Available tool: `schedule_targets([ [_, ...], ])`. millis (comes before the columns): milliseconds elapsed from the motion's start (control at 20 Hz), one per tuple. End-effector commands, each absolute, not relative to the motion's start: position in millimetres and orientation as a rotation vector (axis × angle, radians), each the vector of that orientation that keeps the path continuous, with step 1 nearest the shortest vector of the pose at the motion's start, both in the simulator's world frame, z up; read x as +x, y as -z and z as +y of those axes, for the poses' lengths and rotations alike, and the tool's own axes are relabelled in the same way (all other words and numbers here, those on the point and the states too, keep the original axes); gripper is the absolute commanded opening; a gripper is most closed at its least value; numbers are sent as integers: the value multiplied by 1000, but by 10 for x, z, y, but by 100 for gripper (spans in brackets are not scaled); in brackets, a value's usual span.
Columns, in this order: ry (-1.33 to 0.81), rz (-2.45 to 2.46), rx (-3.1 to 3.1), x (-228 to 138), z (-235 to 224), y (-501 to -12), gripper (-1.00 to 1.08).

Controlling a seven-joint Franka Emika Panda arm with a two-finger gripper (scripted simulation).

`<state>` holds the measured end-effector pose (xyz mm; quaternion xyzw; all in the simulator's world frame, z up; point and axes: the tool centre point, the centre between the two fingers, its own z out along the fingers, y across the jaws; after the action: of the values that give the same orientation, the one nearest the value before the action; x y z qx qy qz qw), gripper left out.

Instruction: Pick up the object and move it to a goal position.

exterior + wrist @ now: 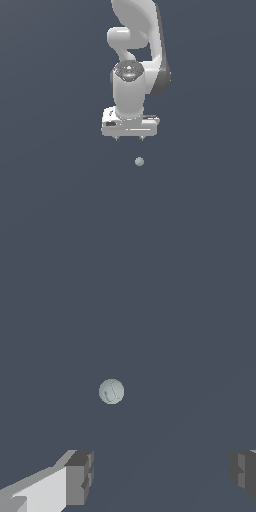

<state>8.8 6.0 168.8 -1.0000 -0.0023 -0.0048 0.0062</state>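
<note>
The place was not a real room but a simulated scene. The background was one flat dark grey-blue colour in both views, without walls, furniture or a visible edge of a floor. The surfaces looked smooth and rendered, with simple shading and no texture. Only two things were there: a white arm [131, 85] with a glossy, plastic look, and a small light-grey ball [139, 161] lying apart from it on the plain ground. In the wrist view the fingers [79, 477] were blocky, with flat grey faces, like a computer model. Nothing showed a home, a kitchen or a workshop.
</note>
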Motion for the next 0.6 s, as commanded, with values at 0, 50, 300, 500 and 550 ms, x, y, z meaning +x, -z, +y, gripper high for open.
schedule_targets([
  [0, 15, -7, -3129, 88, 60, -1688, 100],
  [50, 16, -8, -3129, 91, 59, -1689, 100],
  [300, 51, -15, -3132, 182, 47, -1738, 100],
  [500, 66, -11, -3133, 217, 39, -1768, 100],
  [550, 65, -11, -3133, 213, 39, -1766, 100],
])
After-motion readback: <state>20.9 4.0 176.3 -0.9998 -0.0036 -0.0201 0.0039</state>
